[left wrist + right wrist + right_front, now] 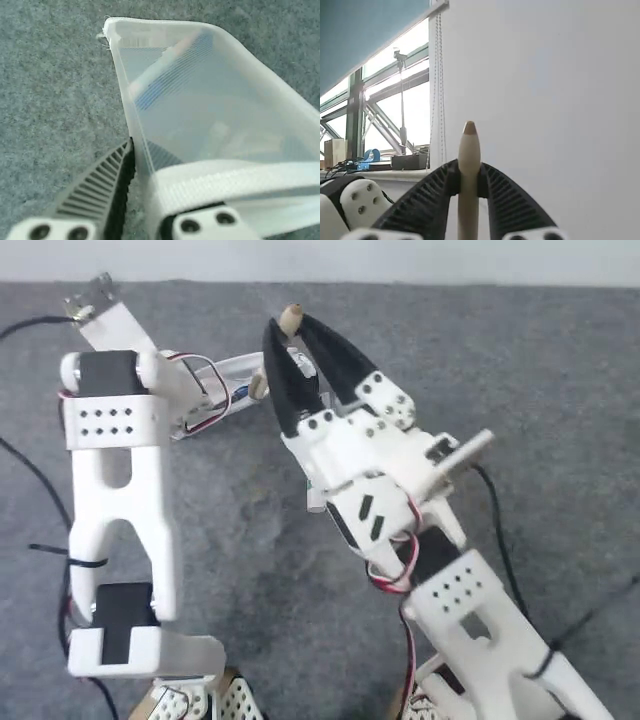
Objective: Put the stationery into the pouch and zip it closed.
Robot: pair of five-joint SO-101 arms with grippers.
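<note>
1. Through the translucent white pouch (pixel 215 100) a blue-striped item (pixel 165 80) and a pale orange stick (pixel 182 45) show. Any print on them is too veiled by the fabric to read.
2. The pouch is held up over the grey table (pixel 250 540) by the left arm. One stitched corner is frayed, and a white woven band (pixel 235 185) crosses the pouch just beside the gripper.
3. The left gripper (pixel 140 167) is pressed together on the pouch's long edge, its ridged black finger touching the fabric.
4. The right gripper (pixel 290 337) is tilted up off the table. It pinches one pencil (pixel 468 150) between its black fingers, brown tip upward, with a pale wall (pixel 545 100) behind and a window (pixel 395 115) to one side.
5. One beige rounded end (pixel 258 387) sticks out beside the pouch, between the two arms. I cannot tell what it belongs to.
6. The table's far edge meets the wall. Open grey surface lies between the arms and on the right arm's outer side. Black cables (pixel 30 480) trail along the left arm's outer side.
7. Count: two arms, two grippers, one pouch, one pencil held, and two items made out inside the pouch.
</note>
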